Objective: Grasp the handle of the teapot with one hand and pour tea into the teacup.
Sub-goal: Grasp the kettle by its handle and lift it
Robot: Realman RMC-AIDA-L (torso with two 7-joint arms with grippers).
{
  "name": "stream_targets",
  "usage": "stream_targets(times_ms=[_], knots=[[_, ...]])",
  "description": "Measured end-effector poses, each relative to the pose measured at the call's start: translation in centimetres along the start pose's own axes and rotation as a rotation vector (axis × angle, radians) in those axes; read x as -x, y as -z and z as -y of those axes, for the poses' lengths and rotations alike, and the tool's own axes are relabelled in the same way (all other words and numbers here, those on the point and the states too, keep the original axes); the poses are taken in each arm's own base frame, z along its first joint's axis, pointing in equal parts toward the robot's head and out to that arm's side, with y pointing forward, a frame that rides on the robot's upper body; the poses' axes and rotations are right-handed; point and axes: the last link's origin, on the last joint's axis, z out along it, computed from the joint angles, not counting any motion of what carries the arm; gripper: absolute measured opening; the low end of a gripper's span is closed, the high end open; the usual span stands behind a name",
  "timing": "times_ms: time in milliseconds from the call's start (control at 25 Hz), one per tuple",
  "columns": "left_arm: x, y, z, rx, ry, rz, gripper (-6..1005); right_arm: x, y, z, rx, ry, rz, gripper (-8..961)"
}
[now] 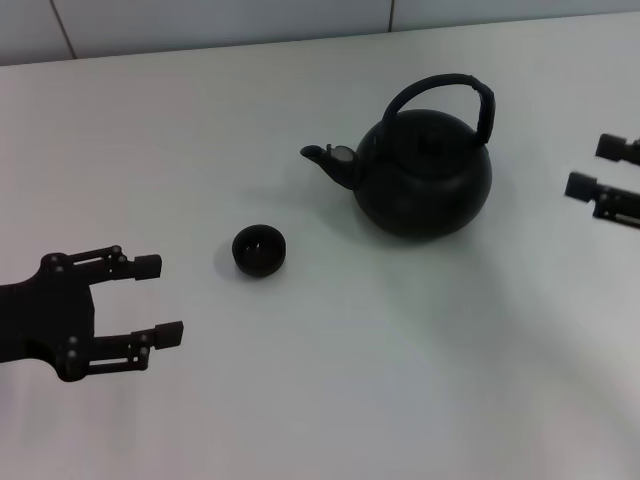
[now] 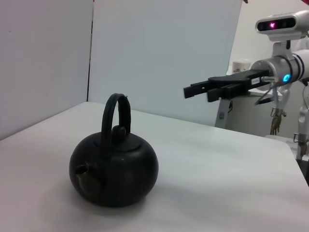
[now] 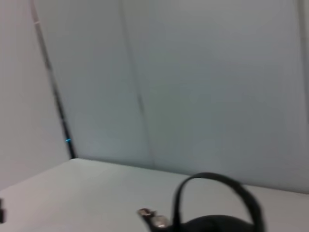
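Left gripper point(image 1: 165, 300): black, two-fingered, nearest the robot at the low left of the head view, fingers spread apart and holding nothing, pointed toward the middle of the white table point(image 1: 400, 380). Teacup point(image 1: 259, 249): small, low, round and dark, stood upright on the table just beyond and to the right of that gripper's fingertips, apart from them and apart from the pot. Teapot point(image 1: 425, 172): large, round, glossy black, stood upright farther back and right of the cup, its short spout point(image 1: 325, 158) with a silvery cap turned toward the left, on the cup's side. Handle point(image 1: 440, 92): thick black arched hoop standing over the pot's lid, ungripped. Right gripper point(image 1: 595, 167): black, at the right edge of the head view, level with the pot and well apart from it, fingers parted and empty; it also showed in the left wrist view beyond the pot, raised above the table. Wall point(image 1: 200, 20): pale panels behind the table's far edge.
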Motion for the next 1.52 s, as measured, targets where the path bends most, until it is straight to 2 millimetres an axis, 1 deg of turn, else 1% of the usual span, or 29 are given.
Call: stream_targets(times_ms=[160,360,520,680,920,1160,1520], knots=[[0.0,0.0,0.0,0.001,-0.001,0.000,778,-0.3,-0.7,1.1,-0.056,-0.013,-0.005,720],[-0.1,-0.1,0.0,0.001,-0.002,-0.001,778,-0.7,-2.7,1.7,-0.057,-0.051,0.000,719],[-0.1,-0.1,0.0,0.002,-0.001,-0.002,778,-0.9,-4.2,1.9,-0.048,-0.047,0.005,718],[-0.1,-0.1,0.0,0.002,0.000,-0.003,778,-0.9,-5.4,2.2,-0.050,-0.047,0.011,718],[-0.1,-0.3,0.0,-0.001,0.001,-0.006,778,-0.2,-7.0,2.9,-0.066,-0.034,0.015,717],[-0.1,-0.4,0.0,-0.001,0.000,-0.008,778,0.5,-8.3,3.3,-0.075,-0.023,0.022,716],[-0.2,-0.4,0.2,-0.011,-0.005,-0.004,778,0.7,-9.4,3.6,-0.083,-0.028,0.016,715]])
